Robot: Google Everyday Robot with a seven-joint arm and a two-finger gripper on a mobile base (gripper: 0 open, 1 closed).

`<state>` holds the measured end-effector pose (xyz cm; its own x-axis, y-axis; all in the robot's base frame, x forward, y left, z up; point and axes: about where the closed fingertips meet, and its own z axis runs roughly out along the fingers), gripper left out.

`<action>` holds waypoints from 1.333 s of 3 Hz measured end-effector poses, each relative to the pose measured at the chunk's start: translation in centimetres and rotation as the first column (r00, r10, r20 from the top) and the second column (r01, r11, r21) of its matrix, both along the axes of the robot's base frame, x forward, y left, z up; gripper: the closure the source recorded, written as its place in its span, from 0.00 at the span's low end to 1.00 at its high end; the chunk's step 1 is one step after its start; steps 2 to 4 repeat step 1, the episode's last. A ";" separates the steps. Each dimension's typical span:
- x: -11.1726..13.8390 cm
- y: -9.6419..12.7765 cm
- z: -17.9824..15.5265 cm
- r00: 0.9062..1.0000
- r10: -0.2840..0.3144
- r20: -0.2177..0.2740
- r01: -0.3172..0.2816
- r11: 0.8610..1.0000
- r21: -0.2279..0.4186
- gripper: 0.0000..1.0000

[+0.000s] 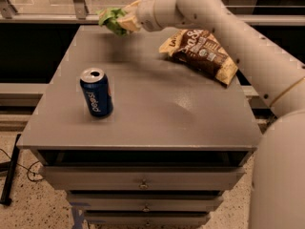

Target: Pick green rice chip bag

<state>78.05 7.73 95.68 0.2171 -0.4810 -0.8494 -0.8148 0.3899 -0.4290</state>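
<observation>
The green rice chip bag (110,19) is a small crinkled bright-green bag, held in the air above the far left corner of the grey table (143,118). My gripper (123,21) is shut on the bag, its pale fingers wrapped around the bag's right side. The white arm reaches in from the right across the back of the table. Most of the bag's label is hidden by the fingers.
A blue Pepsi can (96,92) stands upright at the left middle of the table. A larger brown-and-yellow chip bag (200,54) lies at the back right, under the arm. Drawers (143,182) sit below the tabletop. A railing and glass run behind the table.
</observation>
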 end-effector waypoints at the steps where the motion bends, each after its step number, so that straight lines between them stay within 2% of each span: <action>1: -0.4 -5.1 4.1 0.998 -0.024 0.055 0.021 0.998 0.062 1.00; 4: -0.4 -5.1 4.1 0.998 -0.024 0.055 0.021 0.998 0.062 1.00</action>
